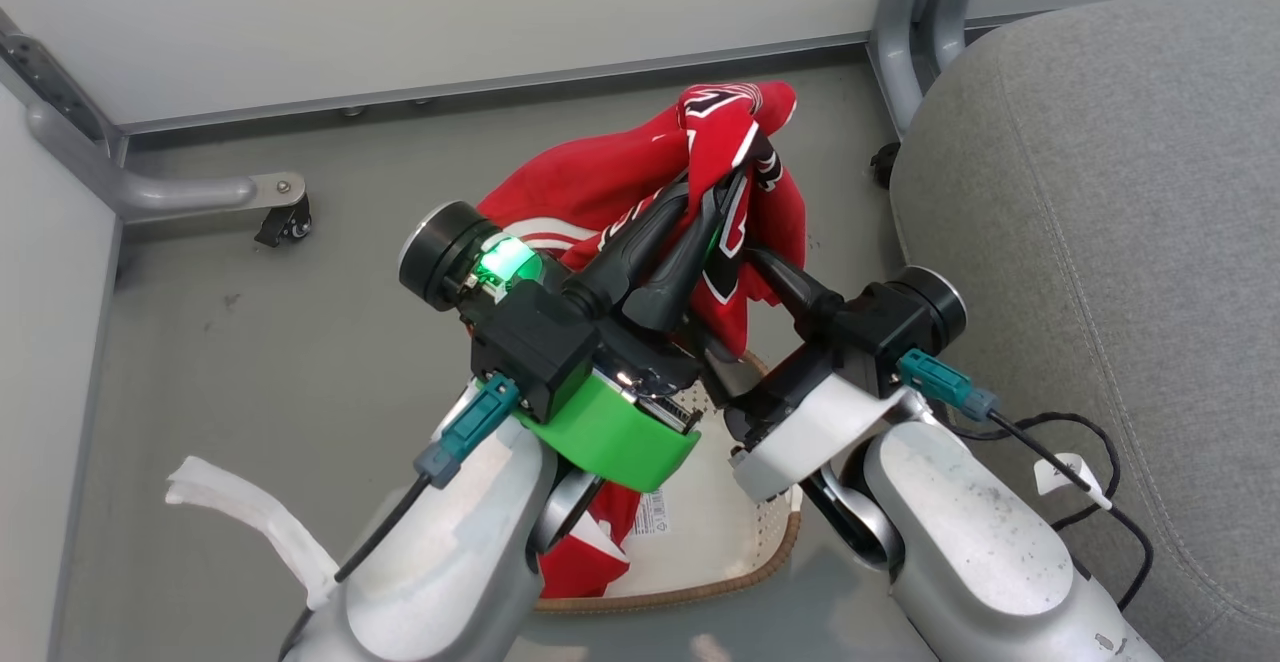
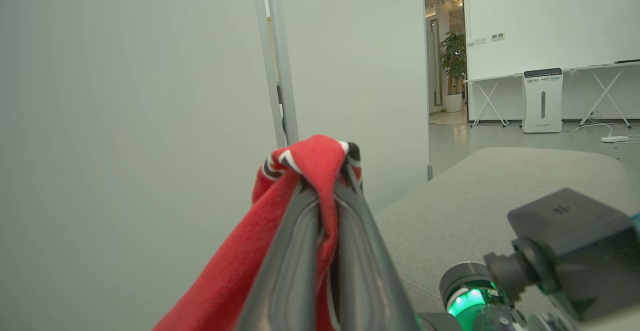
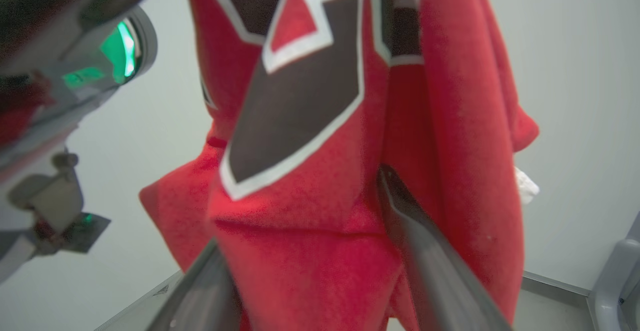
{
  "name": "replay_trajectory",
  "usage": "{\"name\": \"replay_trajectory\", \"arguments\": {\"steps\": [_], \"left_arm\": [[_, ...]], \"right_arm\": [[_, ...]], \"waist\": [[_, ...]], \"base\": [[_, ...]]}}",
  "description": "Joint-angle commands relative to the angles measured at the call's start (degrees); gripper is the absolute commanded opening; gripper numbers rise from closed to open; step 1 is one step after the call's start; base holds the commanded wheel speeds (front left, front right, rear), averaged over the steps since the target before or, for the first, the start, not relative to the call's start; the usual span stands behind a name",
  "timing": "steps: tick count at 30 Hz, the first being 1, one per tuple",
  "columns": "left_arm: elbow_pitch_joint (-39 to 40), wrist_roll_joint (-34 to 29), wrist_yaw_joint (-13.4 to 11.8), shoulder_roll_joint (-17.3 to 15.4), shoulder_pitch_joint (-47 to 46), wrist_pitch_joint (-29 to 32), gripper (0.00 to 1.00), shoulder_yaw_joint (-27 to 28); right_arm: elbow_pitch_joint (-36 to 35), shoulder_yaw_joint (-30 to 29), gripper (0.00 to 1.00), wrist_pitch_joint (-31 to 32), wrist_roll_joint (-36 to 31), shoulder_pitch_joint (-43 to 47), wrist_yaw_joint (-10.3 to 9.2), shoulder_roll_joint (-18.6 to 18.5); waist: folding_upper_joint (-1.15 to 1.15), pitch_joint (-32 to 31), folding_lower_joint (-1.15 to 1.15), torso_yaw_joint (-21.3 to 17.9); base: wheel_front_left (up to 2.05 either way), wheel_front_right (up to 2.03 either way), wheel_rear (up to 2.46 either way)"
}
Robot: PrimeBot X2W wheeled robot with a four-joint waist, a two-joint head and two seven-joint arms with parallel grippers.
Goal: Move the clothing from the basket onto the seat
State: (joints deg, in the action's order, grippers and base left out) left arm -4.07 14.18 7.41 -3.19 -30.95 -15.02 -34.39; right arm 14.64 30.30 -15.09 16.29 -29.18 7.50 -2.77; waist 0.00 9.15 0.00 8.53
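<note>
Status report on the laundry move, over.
Left gripper shut on the jersey, held up. Right gripper open, jaws astride the hanging cloth. Basket below; seat to the right, nothing seen between.

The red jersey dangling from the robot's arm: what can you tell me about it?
The red jersey looks like soft, slightly fleecy cloth, with big black shapes edged in white that are parts of letters or a number. It hangs bunched and crumpled in the air above the basket, beside the seat. The left pincer is shut on a fold near its top, with cloth draped over the tips. The right pincer stands open, one finger on each side of the lower cloth, touching it or very nearly.
</note>
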Motion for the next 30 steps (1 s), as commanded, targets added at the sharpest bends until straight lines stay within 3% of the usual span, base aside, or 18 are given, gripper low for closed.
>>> {"name": "replay_trajectory", "arguments": {"steps": [1,17,18,19,30], "left_arm": [[0.21,0.52,0.11,0.18,-0.65,-0.23,0.00,-0.17],[-1.45,-0.01,0.11,0.29,0.50,-0.23,0.00,0.47],[-1.75,-0.12,0.09,0.28,0.58,-0.22,0.30,0.64],[-2.05,-0.26,0.08,0.27,0.62,-0.16,0.97,0.72],[-2.36,-1.17,0.09,0.30,0.74,-0.15,1.00,1.07]], "right_arm": [[0.42,0.26,0.00,-0.11,0.78,-0.65,-0.02,-0.21],[-0.49,-0.12,0.00,-0.12,1.84,1.39,-0.02,-0.21],[-0.52,-0.26,0.00,-0.12,1.81,1.42,-0.02,-0.21],[-0.56,-0.53,0.00,-0.12,1.80,1.48,-0.02,-0.21],[-0.67,-2.02,0.00,-0.12,1.35,1.52,-0.02,-0.20]], "waist": [[0.00,0.06,0.00,0.10],[0.00,0.18,0.00,-1.05],[0.00,0.21,0.00,-1.07],[0.00,0.25,0.00,-1.07],[0.00,0.85,0.00,-0.97]], "base": [[0.00,0.00,0.00],[0.00,0.00,0.00],[0.00,0.00,0.00],[0.00,0.00,0.00],[0.00,0.00,0.00]]}}
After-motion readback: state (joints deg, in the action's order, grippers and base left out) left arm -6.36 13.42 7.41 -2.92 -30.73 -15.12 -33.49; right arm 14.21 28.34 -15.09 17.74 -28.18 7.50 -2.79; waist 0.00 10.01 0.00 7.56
